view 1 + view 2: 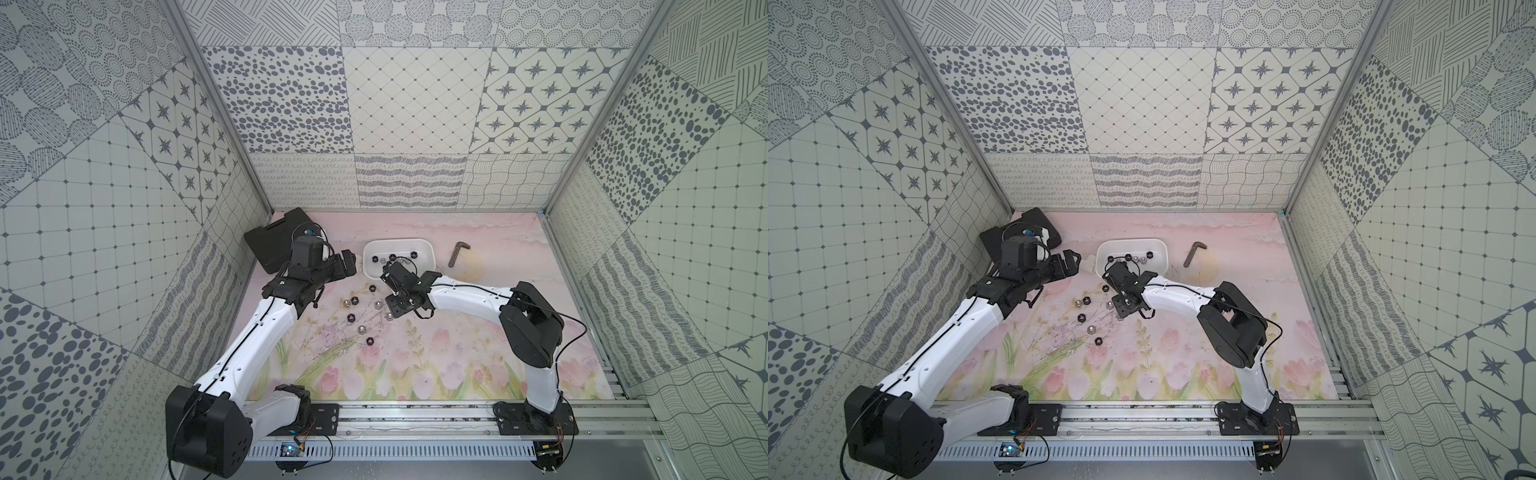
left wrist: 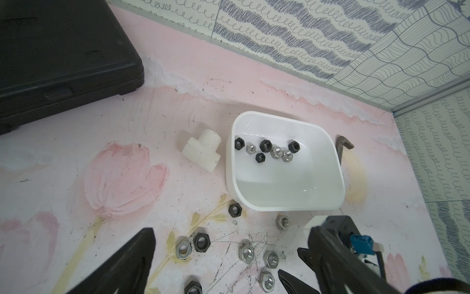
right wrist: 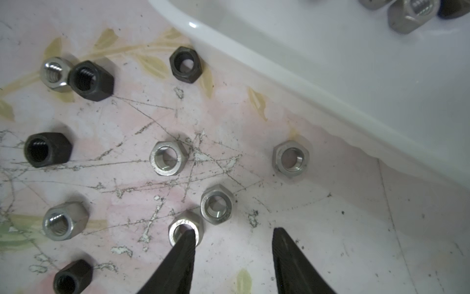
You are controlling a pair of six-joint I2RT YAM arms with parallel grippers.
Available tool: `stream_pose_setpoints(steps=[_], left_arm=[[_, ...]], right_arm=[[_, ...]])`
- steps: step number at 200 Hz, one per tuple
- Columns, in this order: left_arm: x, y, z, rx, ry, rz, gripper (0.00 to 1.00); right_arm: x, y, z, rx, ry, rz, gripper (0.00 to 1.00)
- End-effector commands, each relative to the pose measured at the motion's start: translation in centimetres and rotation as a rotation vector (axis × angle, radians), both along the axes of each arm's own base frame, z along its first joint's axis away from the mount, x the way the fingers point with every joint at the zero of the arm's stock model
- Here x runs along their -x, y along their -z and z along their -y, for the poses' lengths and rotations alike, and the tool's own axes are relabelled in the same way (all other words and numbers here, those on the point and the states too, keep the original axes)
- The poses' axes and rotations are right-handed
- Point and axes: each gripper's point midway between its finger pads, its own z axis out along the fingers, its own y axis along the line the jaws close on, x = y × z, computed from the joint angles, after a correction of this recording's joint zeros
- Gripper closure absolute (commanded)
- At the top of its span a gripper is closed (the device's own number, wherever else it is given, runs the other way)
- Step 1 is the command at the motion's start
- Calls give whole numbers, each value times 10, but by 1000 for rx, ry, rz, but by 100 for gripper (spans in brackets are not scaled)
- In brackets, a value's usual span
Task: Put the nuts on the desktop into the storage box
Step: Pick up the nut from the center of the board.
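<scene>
Silver and black hexagonal nuts (image 3: 166, 157) are lying near the shallow white storage box (image 2: 284, 205). Right gripper (image 3: 232, 233) is hovering, jaws apart, over one silver nut (image 3: 187, 220), probably needing centring before closing.

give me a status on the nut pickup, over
Both open, empty: left gripper hovering, right gripper low, fingertip over a silver nut. Seven nuts in storage box, about ten loose on desktop. Nothing blocking.

Nuts (image 3: 61, 149) crowd desktop (image 3: 356, 241) nr storage box (image 3: 279, 63) wall; T-fitting (image 2: 202, 152) & hex key (image 2: 343, 149) flank its sides.
</scene>
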Motion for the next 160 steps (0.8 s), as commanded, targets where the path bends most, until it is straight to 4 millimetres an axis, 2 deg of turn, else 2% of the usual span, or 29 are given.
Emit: stream_pose_setpoints(steps=[1, 55, 160], left_arm=[[-2, 0, 2, 3, 8, 11, 1], [0, -1, 1, 0, 7, 12, 1], [1, -2, 0, -9, 2, 10, 1]], right_arm=[[-3, 0, -17, -36, -1, 0, 47], [-6, 12, -24, -27, 2, -21, 47], [1, 35, -16, 17, 9, -65, 50]])
